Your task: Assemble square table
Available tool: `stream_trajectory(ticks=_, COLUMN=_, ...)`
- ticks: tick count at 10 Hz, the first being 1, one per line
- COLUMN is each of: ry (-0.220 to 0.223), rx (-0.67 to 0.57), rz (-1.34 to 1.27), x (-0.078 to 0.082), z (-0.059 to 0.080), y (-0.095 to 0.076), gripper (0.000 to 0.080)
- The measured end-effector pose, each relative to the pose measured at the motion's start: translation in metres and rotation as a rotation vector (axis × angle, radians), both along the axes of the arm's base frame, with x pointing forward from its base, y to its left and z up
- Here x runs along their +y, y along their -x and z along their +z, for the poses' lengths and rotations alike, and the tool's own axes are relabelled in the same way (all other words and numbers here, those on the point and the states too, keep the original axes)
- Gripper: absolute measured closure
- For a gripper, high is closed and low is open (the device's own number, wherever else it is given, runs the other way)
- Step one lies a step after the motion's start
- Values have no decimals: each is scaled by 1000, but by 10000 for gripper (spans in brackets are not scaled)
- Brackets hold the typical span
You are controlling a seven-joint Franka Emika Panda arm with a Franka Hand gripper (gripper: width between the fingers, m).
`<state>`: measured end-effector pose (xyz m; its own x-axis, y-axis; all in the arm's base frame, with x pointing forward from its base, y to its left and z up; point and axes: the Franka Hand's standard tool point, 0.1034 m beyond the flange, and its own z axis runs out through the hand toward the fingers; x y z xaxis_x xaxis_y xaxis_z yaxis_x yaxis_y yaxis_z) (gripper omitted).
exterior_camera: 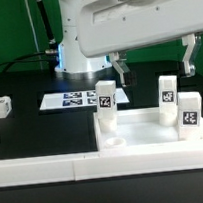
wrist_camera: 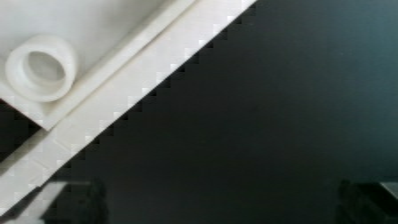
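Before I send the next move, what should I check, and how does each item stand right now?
1. Claw open, nothing between its fingers: ok.
2. Tabletop lying flat, sockets facing up: ok.
3. Corner socket under the wrist camera unfilled: ok.
4. A leg below the claw: not ok, only bare black table is there.
5. Far leg near the others: not ok, it sits apart at the exterior view's left.
6. Any leg already seated in a socket: yes, three stand in corner sockets.

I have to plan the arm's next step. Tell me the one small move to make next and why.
Probably move the gripper toward the loose leg at the exterior view's left. The fingers hang apart and hold nothing, above the black table in front of the tabletop; the wrist view shows only the tabletop's rim and one corner socket, no leg between the fingers. Three legs stand in the tabletop's corner sockets.
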<state>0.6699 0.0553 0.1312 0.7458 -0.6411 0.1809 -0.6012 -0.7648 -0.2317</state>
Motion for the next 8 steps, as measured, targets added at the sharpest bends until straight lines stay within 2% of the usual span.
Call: stream_trajectory(ticks=8, ry=0, rx=0, rz=-1, x=-1, z=0, y=0, gripper=150)
